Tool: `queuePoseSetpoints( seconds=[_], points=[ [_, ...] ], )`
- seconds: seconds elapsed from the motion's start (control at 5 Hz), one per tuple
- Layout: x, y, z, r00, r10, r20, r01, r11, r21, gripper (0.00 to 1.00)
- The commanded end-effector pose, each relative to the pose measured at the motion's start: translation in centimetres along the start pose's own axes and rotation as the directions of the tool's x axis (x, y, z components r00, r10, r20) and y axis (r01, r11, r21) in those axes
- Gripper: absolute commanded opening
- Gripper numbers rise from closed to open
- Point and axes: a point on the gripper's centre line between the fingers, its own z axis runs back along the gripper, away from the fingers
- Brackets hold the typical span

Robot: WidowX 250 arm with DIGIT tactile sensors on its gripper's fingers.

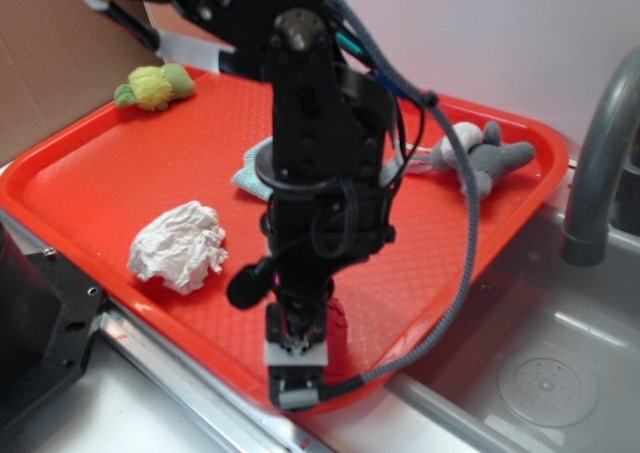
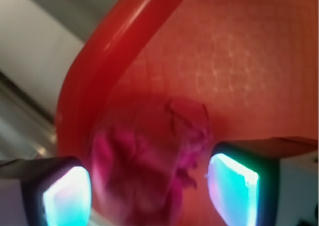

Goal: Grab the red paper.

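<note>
Two fingers of the black gripper (image 2: 149, 186) are standing apart, straddling the crumpled dark crimson paper ball (image 2: 149, 161) at the orange-red plastic tray's (image 1: 90, 173) six-o'clock corner, lining up to pinch it.

Kitchen-sink setting used as a robot test station. The gripper (image 1: 297, 368) hangs over the near corner of an orange-red tray (image 1: 480, 223), which lies beside a grey sink (image 1: 540, 373); the basin, with its round drain (image 1: 548, 385), is to the gripper's right. A grey faucet (image 1: 600, 153) rises beyond the basin. Brown cardboard (image 1: 50, 63) and a pale wall (image 1: 480, 33) stand behind the arm.
</note>
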Motion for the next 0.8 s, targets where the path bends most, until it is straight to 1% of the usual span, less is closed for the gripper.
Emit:
queuePoseSetpoints(
  seconds=[0.0,0.2,0.4,0.6],
  points=[
    [-0.5,1.6,-1.0,0.998,0.054,0.033,-0.054,0.998,-0.014,1.0],
    [-0.9,2.0,-1.0,0.994,0.1,0.052,-0.099,0.995,-0.01,0.0],
    [-1.3,3.0,0.0,0.986,0.148,0.077,-0.148,0.989,0.001,0.0],
    [-2.8,4.7,3.8,0.957,0.253,0.142,-0.26,0.965,0.033,0.0]
  ],
)
